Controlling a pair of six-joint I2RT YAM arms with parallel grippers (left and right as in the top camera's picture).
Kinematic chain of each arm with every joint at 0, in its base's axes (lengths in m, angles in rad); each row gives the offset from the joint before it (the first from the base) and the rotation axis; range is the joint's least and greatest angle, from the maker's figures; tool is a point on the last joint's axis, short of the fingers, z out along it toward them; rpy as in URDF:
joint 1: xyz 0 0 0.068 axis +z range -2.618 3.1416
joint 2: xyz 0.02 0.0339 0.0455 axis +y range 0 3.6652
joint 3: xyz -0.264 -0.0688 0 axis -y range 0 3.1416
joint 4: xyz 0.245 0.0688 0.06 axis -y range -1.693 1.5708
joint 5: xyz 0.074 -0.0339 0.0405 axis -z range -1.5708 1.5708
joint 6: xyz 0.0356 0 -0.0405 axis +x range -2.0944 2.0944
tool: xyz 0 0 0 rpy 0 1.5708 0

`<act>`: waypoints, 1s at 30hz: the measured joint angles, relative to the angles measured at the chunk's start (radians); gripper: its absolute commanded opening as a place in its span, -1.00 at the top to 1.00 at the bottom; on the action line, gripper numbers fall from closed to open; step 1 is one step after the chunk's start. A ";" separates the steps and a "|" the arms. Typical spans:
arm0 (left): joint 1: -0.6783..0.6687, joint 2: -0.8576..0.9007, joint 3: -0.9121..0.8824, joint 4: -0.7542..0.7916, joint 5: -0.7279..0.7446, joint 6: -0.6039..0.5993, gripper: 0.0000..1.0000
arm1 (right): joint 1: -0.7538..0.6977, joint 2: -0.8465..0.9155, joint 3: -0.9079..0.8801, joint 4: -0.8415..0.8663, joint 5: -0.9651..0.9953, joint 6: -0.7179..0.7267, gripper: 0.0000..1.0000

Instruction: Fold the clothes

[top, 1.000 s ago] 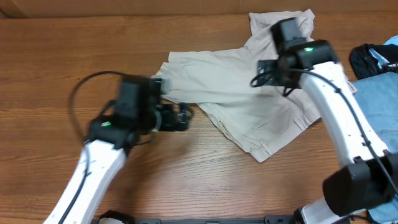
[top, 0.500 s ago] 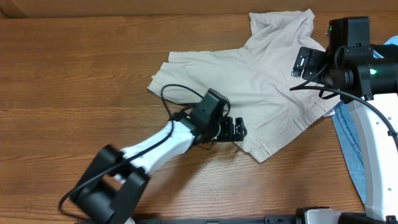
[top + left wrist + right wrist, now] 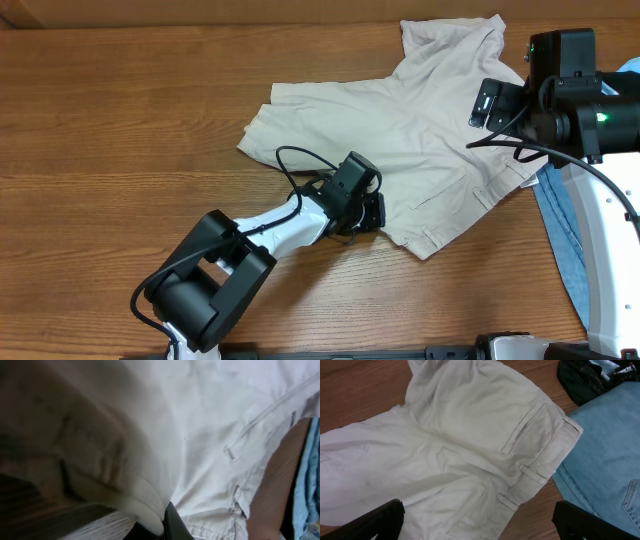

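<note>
The clothes are pale beige shorts [image 3: 400, 120], spread wrinkled across the middle and back right of the table with the back pockets up. My left gripper [image 3: 371, 211] is at their near lower edge, shut on a fold of the cloth. In the left wrist view that fold [image 3: 145, 510] bulges between the jaws of the left gripper [image 3: 164, 521], and the shorts [image 3: 215, 420] fill most of the frame. My right gripper [image 3: 497, 104] hovers open above the waistband side. In the right wrist view the right gripper [image 3: 482, 522] is above the shorts [image 3: 460, 435], with nothing between its fingers.
A blue denim garment [image 3: 560, 230] lies at the right edge, partly under the shorts' waistband corner; it is also in the right wrist view [image 3: 605, 460]. A dark item [image 3: 585, 380] sits behind it. Bare wooden table [image 3: 120, 120] stretches to the left.
My left arm swung from the left leg hem to the shorts' near lower edge, and its gripper went from open to shut on the cloth. The right arm drew back to the right.
</note>
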 measured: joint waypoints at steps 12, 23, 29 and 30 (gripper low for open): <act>0.542 -0.317 0.026 -0.584 -0.224 0.213 0.54 | 0.000 0.000 0.000 0.000 0.000 0.000 -1.00; 1.117 -0.400 0.258 -0.710 0.018 0.327 -1.00 | 0.000 0.000 0.000 -0.001 0.000 0.000 -1.00; 0.904 -0.400 0.227 -0.886 0.074 0.394 -1.00 | 0.000 0.000 0.000 0.000 0.000 0.000 -1.00; 0.858 -0.400 0.212 -0.885 0.070 0.394 -1.00 | 0.000 0.000 0.000 -0.001 0.000 0.000 -1.00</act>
